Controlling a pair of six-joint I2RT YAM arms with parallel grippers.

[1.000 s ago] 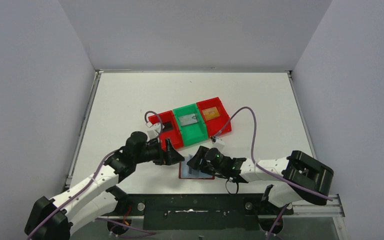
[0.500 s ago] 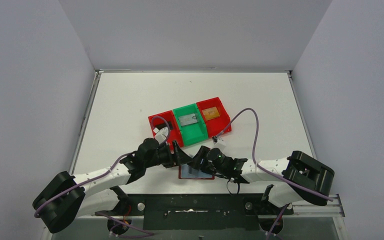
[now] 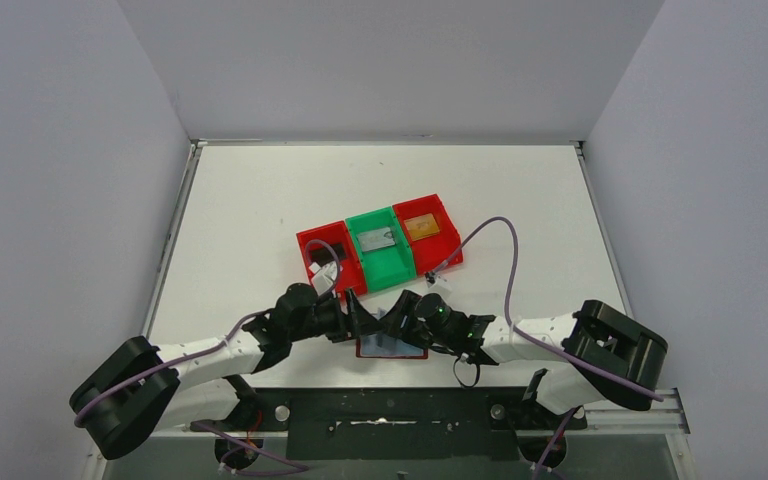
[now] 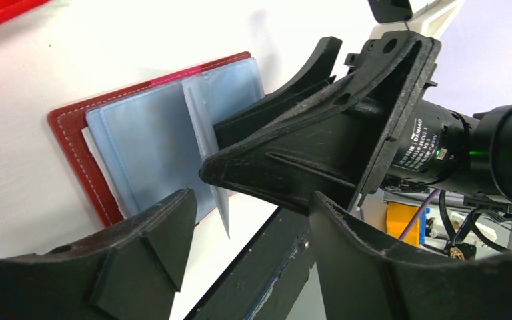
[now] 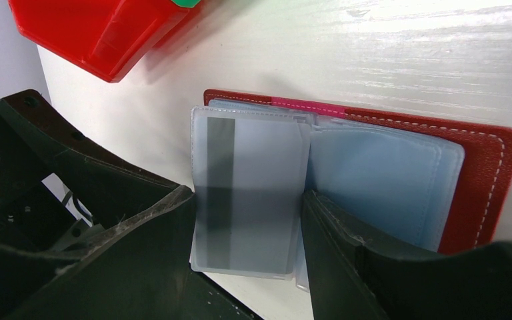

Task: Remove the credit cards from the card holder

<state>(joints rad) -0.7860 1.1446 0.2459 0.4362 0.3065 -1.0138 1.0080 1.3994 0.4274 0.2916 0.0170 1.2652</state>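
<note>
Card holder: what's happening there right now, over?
Left gripper open, at the card holder. Right gripper straddling a clear pocket leaf, grip unclear. Holder lies open, striped card in that pocket. Nothing else in the way.

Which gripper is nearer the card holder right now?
Right. The right gripper sits over the card holder, its fingers astride one clear pocket leaf. The left gripper hangs beside the holder's left edge in the top view, jaws apart.
</note>
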